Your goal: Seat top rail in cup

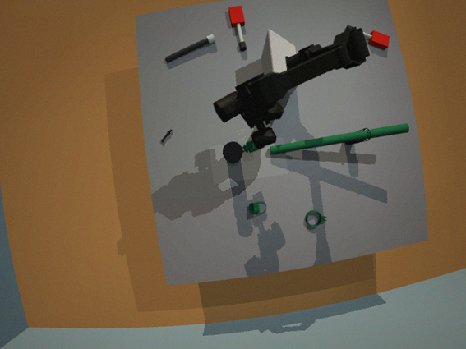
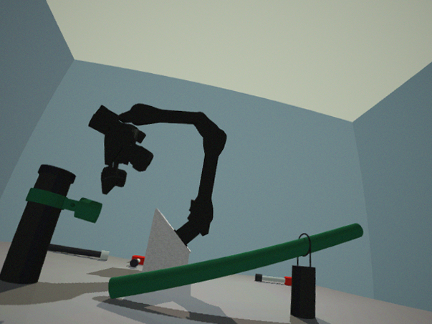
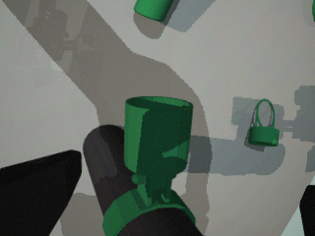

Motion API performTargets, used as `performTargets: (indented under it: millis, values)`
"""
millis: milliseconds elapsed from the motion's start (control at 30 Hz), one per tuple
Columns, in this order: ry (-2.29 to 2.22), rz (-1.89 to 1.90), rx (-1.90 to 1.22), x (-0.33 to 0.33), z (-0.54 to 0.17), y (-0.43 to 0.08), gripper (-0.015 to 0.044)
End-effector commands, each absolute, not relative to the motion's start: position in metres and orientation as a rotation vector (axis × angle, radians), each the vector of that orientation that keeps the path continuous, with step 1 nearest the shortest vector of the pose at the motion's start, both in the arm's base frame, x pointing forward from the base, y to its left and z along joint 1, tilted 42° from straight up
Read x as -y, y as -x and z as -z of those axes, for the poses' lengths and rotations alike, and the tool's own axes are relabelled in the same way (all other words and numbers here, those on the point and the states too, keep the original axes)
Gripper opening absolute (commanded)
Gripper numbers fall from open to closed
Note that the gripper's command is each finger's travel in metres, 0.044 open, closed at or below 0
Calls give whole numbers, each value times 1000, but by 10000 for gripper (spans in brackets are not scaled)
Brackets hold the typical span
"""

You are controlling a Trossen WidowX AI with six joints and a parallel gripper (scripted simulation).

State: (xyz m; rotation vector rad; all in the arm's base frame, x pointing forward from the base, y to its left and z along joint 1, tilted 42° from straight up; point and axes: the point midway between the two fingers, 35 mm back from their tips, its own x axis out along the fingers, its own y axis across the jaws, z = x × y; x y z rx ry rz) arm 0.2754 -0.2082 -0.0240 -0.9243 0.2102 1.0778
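Open gripper [image 1: 264, 137] [image 2: 112, 181] [image 3: 197, 183] up above the end cup [image 1: 251, 146] [image 2: 88, 210] [image 3: 157, 138] — and the rail [image 1: 339, 138] [image 2: 218, 266] [image 3: 154, 7] is outside it!
Here's the picture: fingers spread, nothing between them, clear of the rail. That green rail slants through the wire loop [image 2: 310, 246] on the short post [image 2: 303, 290], its far end raised, its near end down low by the table, short of the cup and below it. Over on the big post [image 2: 31, 237] [image 3: 100, 157], the brace band [image 2: 46, 198] [image 3: 118, 213] sits high, just under the post cap [image 1: 232, 151] [image 2: 57, 171] [image 3: 159, 226], with the cup jutting out from it — mouth empty!
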Motion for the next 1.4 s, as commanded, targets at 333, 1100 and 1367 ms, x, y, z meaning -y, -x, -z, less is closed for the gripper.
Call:
performTargets:
  millis: [333, 1100, 1367]
  values:
    - [925, -1081, -201, 183, 52, -278, 440]
    - [926, -1080, -203, 158, 74, -298, 440]
    - [925, -1080, -200, 149, 81, -304, 440]
